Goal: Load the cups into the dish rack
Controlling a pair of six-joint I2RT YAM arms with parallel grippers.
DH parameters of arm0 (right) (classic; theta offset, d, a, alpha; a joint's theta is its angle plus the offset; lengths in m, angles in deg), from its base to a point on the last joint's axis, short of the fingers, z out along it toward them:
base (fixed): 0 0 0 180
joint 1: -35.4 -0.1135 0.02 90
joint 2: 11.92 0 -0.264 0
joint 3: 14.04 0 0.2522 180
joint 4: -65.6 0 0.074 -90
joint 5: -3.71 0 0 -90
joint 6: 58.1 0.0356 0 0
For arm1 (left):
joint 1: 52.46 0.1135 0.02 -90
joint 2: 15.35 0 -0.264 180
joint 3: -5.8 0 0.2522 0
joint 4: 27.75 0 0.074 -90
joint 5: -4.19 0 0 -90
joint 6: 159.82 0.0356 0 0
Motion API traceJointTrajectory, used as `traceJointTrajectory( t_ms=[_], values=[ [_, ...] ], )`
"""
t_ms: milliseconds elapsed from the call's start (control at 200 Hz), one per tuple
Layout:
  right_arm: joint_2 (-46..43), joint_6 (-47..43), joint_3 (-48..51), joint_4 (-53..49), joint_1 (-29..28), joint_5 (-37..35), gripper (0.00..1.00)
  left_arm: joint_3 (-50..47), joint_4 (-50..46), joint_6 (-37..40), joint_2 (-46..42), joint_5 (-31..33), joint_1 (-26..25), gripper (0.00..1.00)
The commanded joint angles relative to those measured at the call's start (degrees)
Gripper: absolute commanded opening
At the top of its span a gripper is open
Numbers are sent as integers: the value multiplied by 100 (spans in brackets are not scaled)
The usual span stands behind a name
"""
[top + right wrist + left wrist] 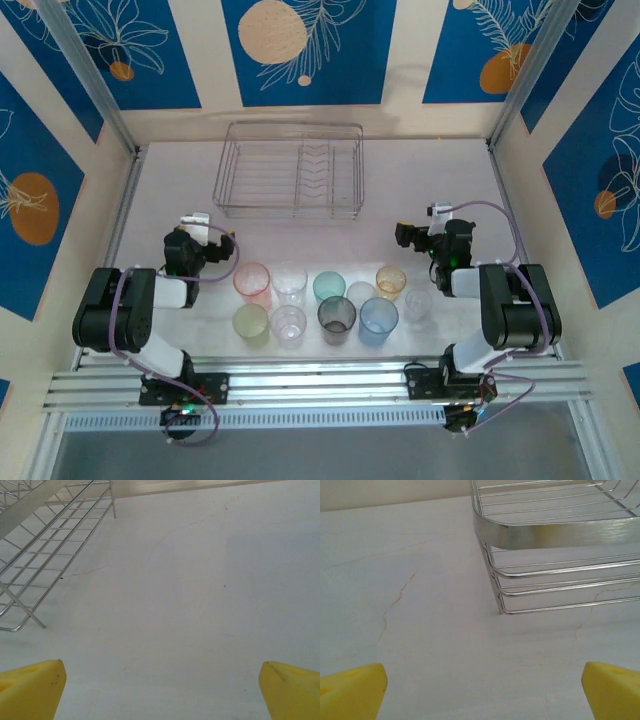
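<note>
Several translucent cups stand upright in two rows near the table's front: pink point(252, 282), clear point(289, 281), teal point(329, 287), amber point(391, 281), yellow-green point(250, 323), smoky grey point(337, 318) and blue point(379, 319) among them. The silver wire dish rack point(290, 211) sits at the back with nothing in it; its left front corner point(500, 570) and its right side point(50, 545) show in the wrist views. My left gripper point(215, 240) is left of the cups, open and holding nothing point(482, 695). To the right of the cups my right gripper point(410, 236) is open too point(162, 692).
The white tabletop point(400, 190) is walled in by blue-and-cream patterned panels point(300, 50) on three sides. An aluminium rail point(320, 385) carrying both arm bases runs along the near edge. Bare table lies between the cups and the rack.
</note>
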Motion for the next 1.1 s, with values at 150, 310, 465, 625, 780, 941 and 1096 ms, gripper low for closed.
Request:
traceJointTrajectory(
  t_ms=[150,310,465,625,780,941,1096],
  values=[
    [-32,-101,-49,41,-44,2,99,122,-4,-24,20,78,-50,100],
    [-32,-101,-49,33,-39,11,99,120,0,-24,19,101,-59,100],
    [-32,-92,-47,35,-32,20,99,113,0,-9,10,142,-83,100],
    [-32,-84,-57,16,-13,56,99,105,13,4,6,193,-112,100],
    [-32,-84,-58,27,-14,55,99,113,-6,-6,7,173,-112,100],
    [-41,-95,-47,43,-23,38,99,113,3,-6,4,175,-112,100],
    [-87,12,48,195,158,344,99,165,-692,-217,-699,938,-138,100]
  ],
)
